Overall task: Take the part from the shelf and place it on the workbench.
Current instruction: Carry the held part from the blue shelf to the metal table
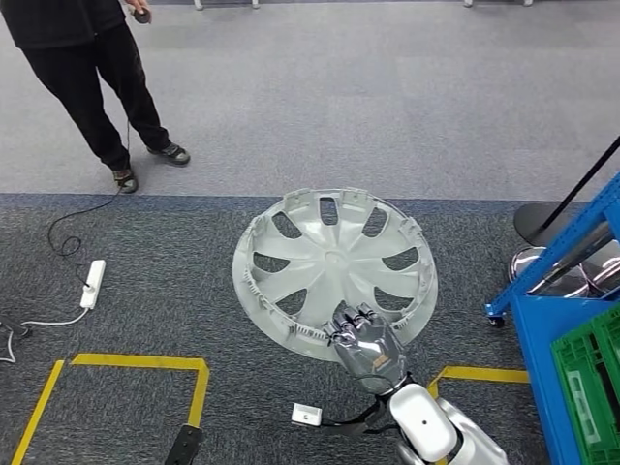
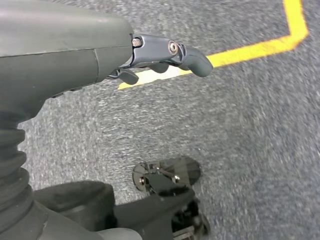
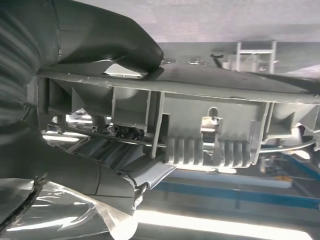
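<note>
The part is a pale grey plastic wheel cover (image 1: 335,269), round and dished, with slotted cut-outs between broad spokes and a ribbed, clipped rim. It hangs tilted above the dark speckled carpet (image 1: 146,291), gripped at its near rim by the right hand (image 1: 368,344), whose dark glossy fingers curl over the edge. In the right wrist view the rim's ribs and clips (image 3: 211,145) run past the thick thumb (image 3: 124,42). The left hand (image 2: 113,55) hangs over carpet, fingers loosely extended, grasping nothing. A blue metal shelf (image 1: 563,320) stands at the right, yellow floor tape (image 1: 139,363) lies below, and a person's legs (image 1: 103,87) stand far left.
</note>
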Controlling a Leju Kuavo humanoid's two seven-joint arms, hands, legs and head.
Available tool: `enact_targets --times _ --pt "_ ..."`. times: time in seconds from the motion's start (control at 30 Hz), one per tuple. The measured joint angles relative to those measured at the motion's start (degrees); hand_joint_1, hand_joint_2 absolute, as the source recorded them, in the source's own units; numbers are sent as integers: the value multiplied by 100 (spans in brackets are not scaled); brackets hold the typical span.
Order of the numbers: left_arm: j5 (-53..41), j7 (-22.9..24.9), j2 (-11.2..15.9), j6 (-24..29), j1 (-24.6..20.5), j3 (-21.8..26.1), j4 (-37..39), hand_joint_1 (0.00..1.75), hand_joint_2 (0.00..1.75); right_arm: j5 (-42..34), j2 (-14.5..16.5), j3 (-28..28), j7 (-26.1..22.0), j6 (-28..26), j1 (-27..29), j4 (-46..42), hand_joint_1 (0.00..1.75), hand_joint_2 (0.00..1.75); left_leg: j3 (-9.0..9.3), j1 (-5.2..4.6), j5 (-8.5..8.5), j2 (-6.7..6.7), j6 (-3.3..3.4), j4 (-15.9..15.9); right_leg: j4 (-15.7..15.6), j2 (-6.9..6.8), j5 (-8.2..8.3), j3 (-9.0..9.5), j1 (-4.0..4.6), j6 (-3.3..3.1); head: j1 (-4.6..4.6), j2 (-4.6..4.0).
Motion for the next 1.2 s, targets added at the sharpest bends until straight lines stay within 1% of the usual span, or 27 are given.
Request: enact_targets --times 0.03,0.1,0.17,0.2,0.23,0.27,0.33,0.4,0.47,0.5,0.53,0.6,0.63,0.67,0.7,0.73,0.77,0.83,0.9,0.93,0.97,1.0,1.07,1.1,1.13,1.17,1.2 --pt "-1 0 4 8 1 1 0 0 175 -2 2 5 0 1 -7 2 154 175 20 22 16 -65 29 -36 128 141 -87 -58 -11 21 10 0" --pt "-3 0 4 18 -16 2 0 0 175 -4 0 15 0 1 -12 8 154 175 42 48 29 -203 68 -70 733 490 -378 -356 -32 45 34 0" --pt "-4 1 2 18 -31 2 0 0 175 -2 -4 22 1 2 -8 16 154 175 42 51 24 -355 83 -64 1446 613 -605 -759 -37 62 42 0" --pt "-4 1 1 17 -29 2 0 0 175 -1 -6 25 1 3 -5 20 154 175 44 53 21 -440 84 -57 1577 625 -572 -872 -40 70 42 0" --pt "-4 1 1 17 -25 2 0 0 175 -1 -7 28 1 4 -1 21 154 175 46 59 16 -528 78 -45 1480 635 -422 -873 -44 76 40 0" --pt "-4 2 0 17 -22 2 0 0 175 -2 -7 32 1 5 1 22 154 175 47 71 6 -618 63 -24 1176 671 -188 -768 -55 83 40 0" --pt "-7 2 -1 17 -28 2 0 0 175 -3 -6 37 1 5 -2 24 154 175 25 91 -28 -783 8 46 431 926 149 -433 -101 104 43 0" --pt "-10 1 -2 19 -35 2 0 0 175 1 -6 43 0 6 -4 25 154 175 -29 107 -34 -924 -58 93 99 1115 191 -250 -120 92 44 0" --pt "-11 1 -1 20 -15 2 0 0 175 2 -5 47 -1 7 -6 22 154 175 -72 128 -14 -1044 -114 92 76 1025 189 -223 -106 31 41 0" --pt "-11 2 -1 20 2 2 0 0 175 2 -4 48 0 8 -8 22 154 175 -88 123 -30 -992 -138 115 62 955 194 -207 -103 -4 38 0" --pt "-10 2 -1 20 10 2 0 0 175 -1 -3 48 1 8 -8 22 154 175 -139 113 -97 -847 -162 223 43 879 199 -188 -103 -41 21 0" --pt "-10 3 -2 19 0 2 0 0 175 -2 -2 48 1 8 -3 23 154 175 -389 93 -380 -446 -200 773 19 709 188 -154 -82 -105 -4 0" --pt "-10 4 -3 18 -10 2 0 0 175 -2 -2 48 2 8 -2 25 154 175 -576 99 -553 -320 -213 1168 17 617 175 -142 -67 -130 -14 0" --pt "-10 7 -4 17 -13 2 0 0 175 -2 -2 49 2 8 -1 26 154 175 -738 108 -671 -272 -218 1505 18 526 160 -132 -53 -144 -12 0" --pt "-10 11 -5 15 -8 2 0 0 175 -3 -2 49 2 9 1 29 154 175 -824 115 -698 -254 -215 1691 18 438 143 -117 -43 -153 -15 0" --pt "-10 14 -5 14 0 2 0 0 175 -5 -2 50 2 9 2 33 154 175 -806 117 -616 -243 -204 1661 18 355 124 -97 -35 -155 -14 0" --pt "-10 16 -4 14 8 2 0 0 175 -8 -2 50 2 8 3 36 154 175 -679 112 -445 -215 -183 1413 18 279 103 -71 -27 -151 -14 0" --pt "-10 17 -2 13 6 2 0 0 175 -11 -2 50 2 7 2 39 154 175 -285 50 -100 17 -107 644 17 143 53 -12 -6 -124 -12 0" --pt "-10 17 -2 13 -13 1 0 0 175 -10 -2 50 2 7 -4 39 154 175 -69 -33 -15 234 -32 187 16 22 13 14 21 -77 -7 0" --pt "-10 17 0 13 -16 1 0 0 175 -10 -2 51 2 7 -6 39 154 175 -58 -64 -47 243 -7 145 8 -44 1 24 31 -52 -5 0" --pt "-10 17 2 13 -13 0 0 0 175 -10 1 53 2 7 -9 39 154 175 -58 -64 -47 177 18 109 -5 -113 -13 44 33 -24 -5 0" --pt "-9 17 4 13 0 1 0 0 175 -10 3 55 3 7 -10 39 154 175 -42 -52 -38 106 41 76 0 -95 -42 53 26 7 0 0" --pt "-9 17 6 13 4 2 0 0 175 -14 8 58 3 7 -11 37 154 175 3 -5 -10 -41 97 6 241 210 -190 -54 0 63 18 0" --pt "-9 17 3 12 -6 2 0 0 175 -14 8 59 3 7 -8 37 154 175 17 15 -2 -116 119 -11 556 424 -331 -225 -17 84 30 0" --pt "-10 17 -2 11 -21 2 0 0 175 -14 6 60 3 7 -5 38 154 175 18 23 0 -195 136 -12 953 565 -481 -444 -25 99 40 0" --pt "-10 17 -7 10 -31 2 0 0 175 -13 3 61 2 7 -2 42 154 175 18 26 -2 -282 144 -9 1342 619 -598 -677 -28 115 44 0" --pt "-10 17 -11 9 -32 2 0 0 175 -13 1 62 2 7 2 46 154 175 22 28 -5 -370 148 -6 1596 634 -623 -860 -32 130 43 0"
